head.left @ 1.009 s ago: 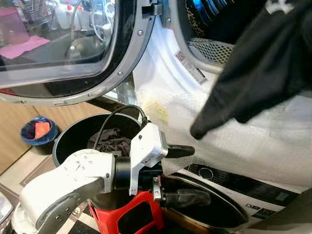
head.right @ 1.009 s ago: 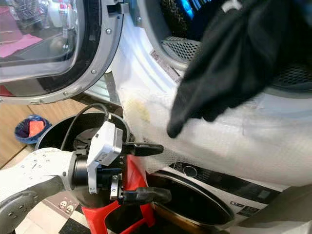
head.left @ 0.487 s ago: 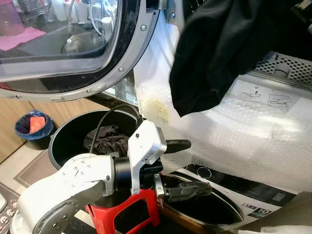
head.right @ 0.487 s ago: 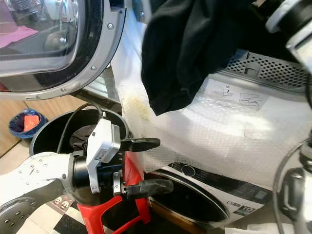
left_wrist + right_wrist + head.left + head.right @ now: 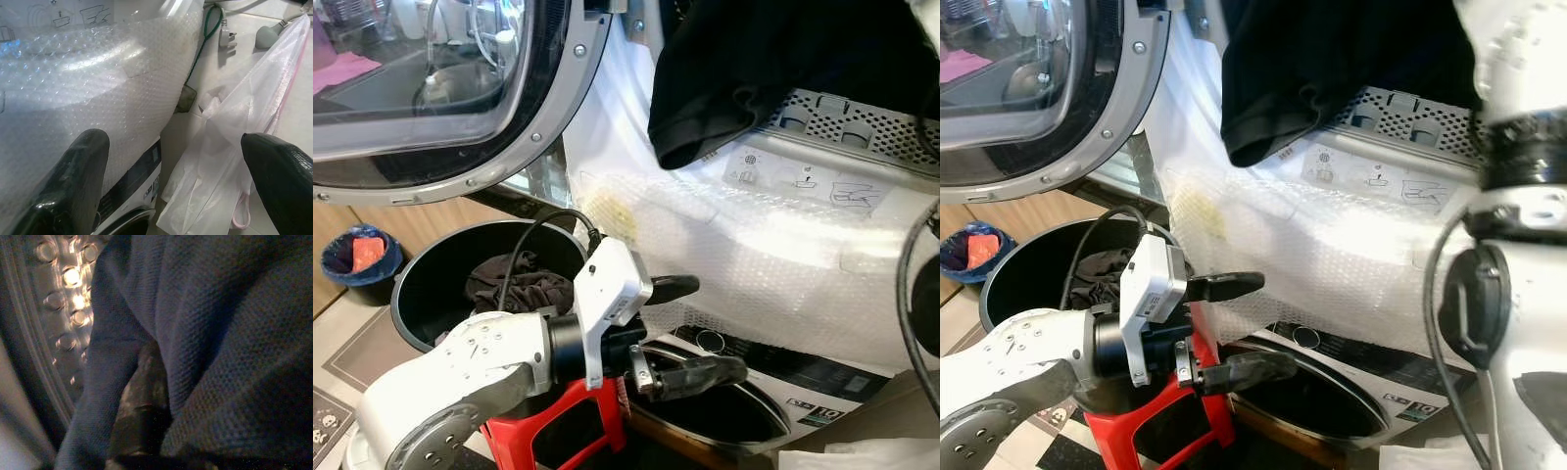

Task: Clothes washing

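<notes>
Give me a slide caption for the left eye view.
Open left gripper idles beside black laundry bucket while black garment enters drum.

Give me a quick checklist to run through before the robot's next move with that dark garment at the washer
1. Washer door open: ok.
2. Right tool's finger wrapped in dark garment near the perforated drum: ok.
3. Garment fully inside drum: not ok, a hem hangs over the bubble-wrapped front.
4. Left tool open and empty: ok.
5. Laundry left in black bucket: ok, brown cloth there.
6. Right tool's grip firm: cannot tell.
</notes>
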You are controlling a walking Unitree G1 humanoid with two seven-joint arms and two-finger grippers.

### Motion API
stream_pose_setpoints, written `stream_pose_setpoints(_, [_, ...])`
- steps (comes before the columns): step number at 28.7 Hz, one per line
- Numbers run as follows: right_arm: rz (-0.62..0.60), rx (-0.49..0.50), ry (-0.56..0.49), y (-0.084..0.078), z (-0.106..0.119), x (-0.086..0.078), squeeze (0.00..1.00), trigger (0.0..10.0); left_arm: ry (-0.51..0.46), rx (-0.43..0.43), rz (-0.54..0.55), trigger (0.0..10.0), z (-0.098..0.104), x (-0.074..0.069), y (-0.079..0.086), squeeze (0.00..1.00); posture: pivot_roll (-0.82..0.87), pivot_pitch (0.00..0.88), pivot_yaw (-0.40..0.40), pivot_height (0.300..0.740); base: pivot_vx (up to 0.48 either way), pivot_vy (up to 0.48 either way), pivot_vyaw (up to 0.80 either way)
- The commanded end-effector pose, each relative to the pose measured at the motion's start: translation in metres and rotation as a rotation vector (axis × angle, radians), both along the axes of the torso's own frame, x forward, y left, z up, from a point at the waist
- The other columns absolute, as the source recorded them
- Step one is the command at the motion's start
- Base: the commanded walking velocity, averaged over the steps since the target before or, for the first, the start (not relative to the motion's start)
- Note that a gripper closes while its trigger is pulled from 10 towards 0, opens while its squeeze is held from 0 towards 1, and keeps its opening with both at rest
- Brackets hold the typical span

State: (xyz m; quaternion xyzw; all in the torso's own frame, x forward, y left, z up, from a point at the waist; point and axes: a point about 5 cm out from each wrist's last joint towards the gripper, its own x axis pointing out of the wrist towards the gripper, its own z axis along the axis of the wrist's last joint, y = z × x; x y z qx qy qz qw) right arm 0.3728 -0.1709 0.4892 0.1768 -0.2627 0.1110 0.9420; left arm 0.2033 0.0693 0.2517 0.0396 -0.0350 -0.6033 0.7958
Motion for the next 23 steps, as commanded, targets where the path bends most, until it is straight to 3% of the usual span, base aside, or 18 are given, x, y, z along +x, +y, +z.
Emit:
stream_pose_setpoints(1, [-0.046,0.062,-0.075,0.003,0.018,-0.004,0.00,10.0,0.000,-0.003,-0.020,10.0,0.001,-0.006,-0.003,0.00,0.02,0.155,-0.077,0.740,0.000,0.000,0.00])
stream_pose_setpoints(11, [-0.168,0.268,-0.119,0.000,0.028,-0.004,0.00,10.0,0.015,-0.033,0.015,10.0,0.001,-0.007,-0.006,0.00,0.04,0.161,-0.099,0.740,0.000,0.000,0.00])
stream_pose_setpoints(14, [-0.154,0.334,-0.147,0.000,0.035,-0.007,0.00,10.0,0.020,-0.042,0.027,10.0,0.000,-0.008,-0.007,0.00,0.05,0.166,-0.106,0.740,0.000,0.000,0.00])
stream_pose_setpoints(18, [-0.155,0.392,-0.151,-0.002,0.039,-0.010,0.00,10.0,0.027,-0.055,0.038,10.0,0.000,-0.010,-0.009,0.00,0.05,0.173,-0.117,0.740,0.000,0.000,0.00])
stream_pose_setpoints(23, [-0.246,0.393,-0.162,-0.011,0.041,-0.013,0.00,10.0,0.034,-0.080,0.070,10.0,0.001,-0.012,-0.010,0.00,0.04,0.198,-0.129,0.740,0.000,0.000,0.00])
